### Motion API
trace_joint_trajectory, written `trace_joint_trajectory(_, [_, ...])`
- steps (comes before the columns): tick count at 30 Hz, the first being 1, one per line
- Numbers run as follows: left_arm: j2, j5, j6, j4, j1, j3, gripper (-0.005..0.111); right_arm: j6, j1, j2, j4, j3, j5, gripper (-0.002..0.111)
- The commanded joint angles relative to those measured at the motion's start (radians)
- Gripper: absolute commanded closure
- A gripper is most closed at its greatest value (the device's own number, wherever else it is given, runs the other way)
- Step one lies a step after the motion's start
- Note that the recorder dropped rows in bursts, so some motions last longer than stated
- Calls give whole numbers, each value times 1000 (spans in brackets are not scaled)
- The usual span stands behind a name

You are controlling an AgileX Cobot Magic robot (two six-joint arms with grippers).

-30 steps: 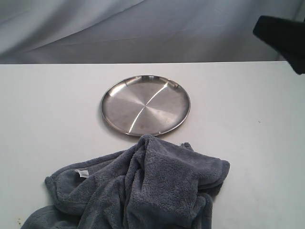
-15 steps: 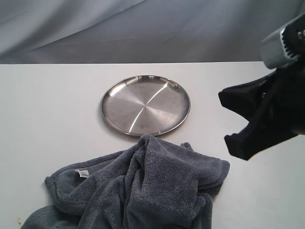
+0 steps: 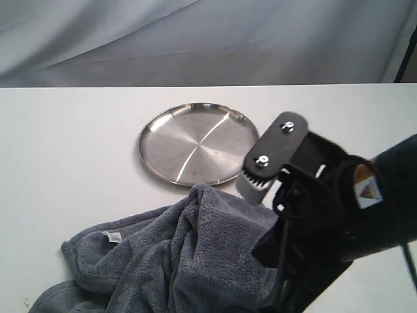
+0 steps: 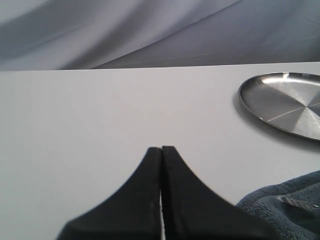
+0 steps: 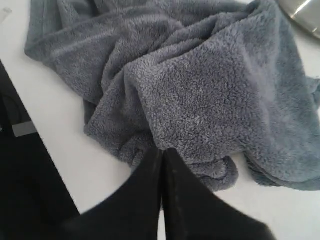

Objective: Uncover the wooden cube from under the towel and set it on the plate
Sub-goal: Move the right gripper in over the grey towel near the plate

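In the exterior view, your towel [image 3: 189,254] lies crumpled on the white table [image 3: 65,143]. Its long axis runs from the view's lower-left corner up toward the right. One raised fold points at the plate [image 3: 199,143] and ends just beside the plate's near rim; you cannot tell whether they touch. A small white label [image 3: 112,237] sits on the towel's left part. The wooden cube is hidden from you in every view. The right arm [image 3: 326,215] reaches in from the right over the towel's right end, and its fingertips are not clear here.

In the left wrist view, your left gripper [image 4: 161,150] has its jaws pressed together, with only a thin seam between them. It holds nothing and hangs over bare table [image 4: 100,110]. The plate [image 4: 285,102] and a corner of the towel [image 4: 280,207] with its label [image 4: 300,203] lie well apart from the tips.

In the right wrist view, your right gripper [image 5: 162,152] also has its jaws together and grips nothing. The tips sit at a rolled edge of the towel [image 5: 210,90]; you cannot tell whether they touch the fleece. A sliver of the plate [image 5: 305,15] shows beyond the cloth.
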Motion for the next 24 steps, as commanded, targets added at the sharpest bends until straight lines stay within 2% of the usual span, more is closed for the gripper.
trace_joint_trajectory(1, [-2,-11,-4,-1,2,-5,107,-39,3,130,69,-4,-43,108])
trace_joint_trajectory(4, [-2,-11,-4,-1,2,-5,107,-109,5,191,151,-4,-47,108])
trace_joint_trajectory(7, [-2,-11,-4,-1,2,-5,107,-344,27,231,307,-4,-69,108])
trace_joint_trajectory(11, [-2,-11,-4,-1,2,-5,107,-624,62,268,522,-8,-200,108])
trace_joint_trajectory(19, [-2,-11,-4,-1,2,-5,107,-621,53,279,551,-29,-677,108])
trace_joint_trajectory(21, [-2,-11,-4,-1,2,-5,107,-601,28,279,551,-29,-705,108])
trace_joint_trajectory(24, [-2,-11,-4,-1,2,-5,107,-602,-27,279,551,-29,-642,108])
